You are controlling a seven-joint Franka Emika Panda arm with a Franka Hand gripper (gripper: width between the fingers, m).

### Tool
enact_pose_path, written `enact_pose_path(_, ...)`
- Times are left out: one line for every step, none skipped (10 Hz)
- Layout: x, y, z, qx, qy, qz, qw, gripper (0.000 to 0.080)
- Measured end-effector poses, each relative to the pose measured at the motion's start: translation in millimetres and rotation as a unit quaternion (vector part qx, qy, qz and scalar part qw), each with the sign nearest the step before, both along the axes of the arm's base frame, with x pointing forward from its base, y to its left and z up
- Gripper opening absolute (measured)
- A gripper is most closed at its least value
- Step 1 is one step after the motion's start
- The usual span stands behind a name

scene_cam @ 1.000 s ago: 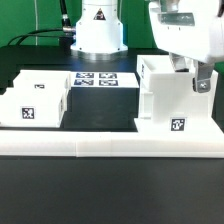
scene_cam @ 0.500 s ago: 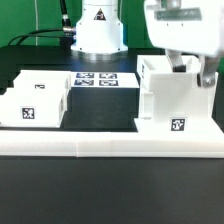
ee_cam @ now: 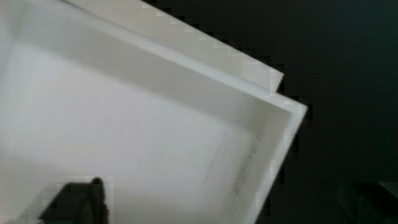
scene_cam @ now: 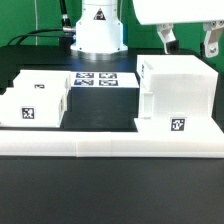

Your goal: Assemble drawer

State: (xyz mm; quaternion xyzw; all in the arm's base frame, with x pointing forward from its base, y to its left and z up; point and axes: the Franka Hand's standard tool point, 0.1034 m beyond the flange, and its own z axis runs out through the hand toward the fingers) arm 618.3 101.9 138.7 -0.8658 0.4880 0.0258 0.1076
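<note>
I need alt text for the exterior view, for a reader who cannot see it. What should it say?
The open gripper hovers empty above the tall white casing at the exterior view's right. A lower white tagged part lies at the left, the marker board between them; a long low white wall runs in front.

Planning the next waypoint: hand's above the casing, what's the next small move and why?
Probably swing the hand toward the tray at the exterior view's left. The hand hovers open and empty above the casing, which stands unheld; the tray lies apart, not yet inserted.
</note>
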Motion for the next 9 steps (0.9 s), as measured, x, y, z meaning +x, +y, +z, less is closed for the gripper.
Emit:
enact_pose_path(-5.2,-1.2,1.5,0.003,0.014,0.064,0.998,0.0649)
enact_pose_path(-6.7,-4.7,3.2,0.003,0.006,0.128,0.992,0.0649)
enact_pose_path(-7.2,-7.2,3.8,0.002,-0.004,0.174,0.985,0.0649)
enact_pose_path(-7.3,-6.8,2.7,0.001,-0.009,0.2,0.98,0.0649)
enact_pose_path(-7.4,-7.1,2.3,0.0,-0.019,0.242,0.97,0.0649)
enact_pose_path(-9.3,-11.4,1.3,-0.002,-0.03,0.291,0.956,0.0649)
enact_pose_path(-16.2,-23.7,-0.3,-0.008,-0.038,0.343,0.939,0.0649)
enact_pose_path(-22.8,-39.6,2.5,-0.023,-0.046,0.404,0.913,0.0649)
enact_pose_path(-27.1,-54.3,3.4,-0.037,-0.061,0.443,0.893,0.0649)
